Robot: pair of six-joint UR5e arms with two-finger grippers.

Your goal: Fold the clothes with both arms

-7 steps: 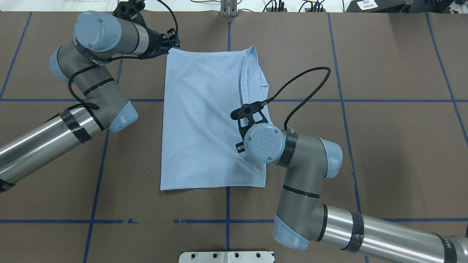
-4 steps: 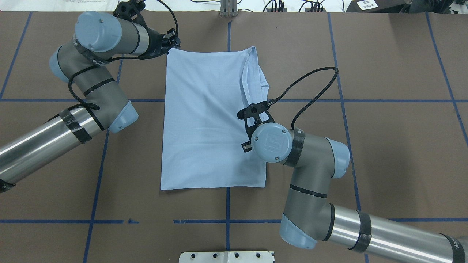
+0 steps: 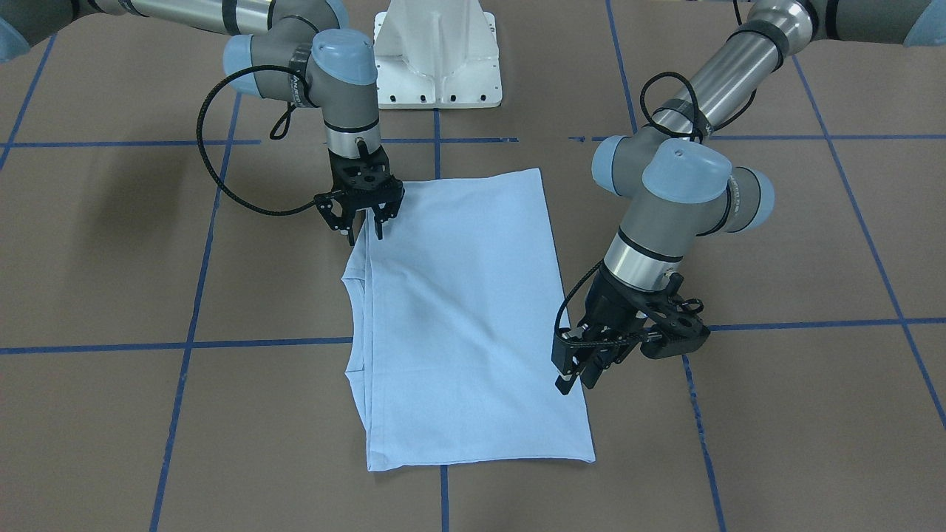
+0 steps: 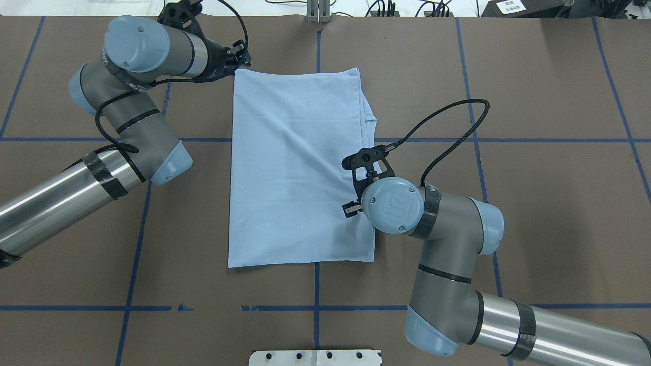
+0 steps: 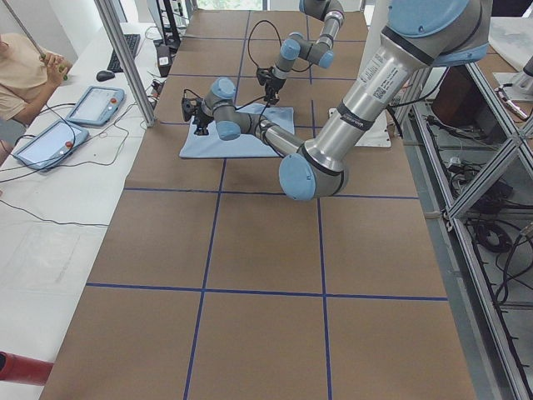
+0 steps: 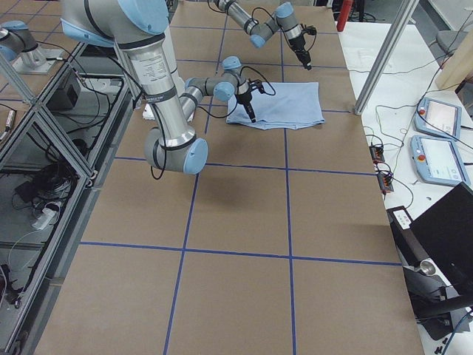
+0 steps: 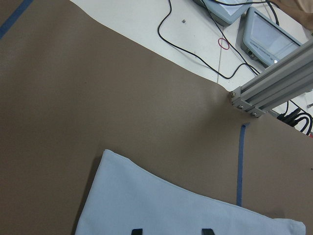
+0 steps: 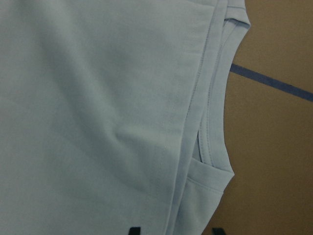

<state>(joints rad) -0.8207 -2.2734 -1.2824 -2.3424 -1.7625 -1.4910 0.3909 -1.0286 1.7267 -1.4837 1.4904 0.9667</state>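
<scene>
Front-facing, the folded T-shirt (image 3: 473, 310) lies flat mid-table, with the right gripper (image 3: 365, 233) and left gripper (image 3: 579, 377) poised at opposite long edges; overhead, its right edge looks layered and uneven; both wrist views show jaws parted, so each should probably pinch all layers before the 2 lift together.

The overhead camera looks steeply down from behind the robot onto the brown table with blue tape lines (image 4: 559, 203), the folded light blue fabric T-shirt (image 4: 300, 168) mid-frame. The front camera faces back across it, the white metal pedestal base (image 3: 437, 52) at its top edge. The two side cameras stand far off at the table's ends. Each wrist camera hangs close above the T-shirt, which all views share.
</scene>
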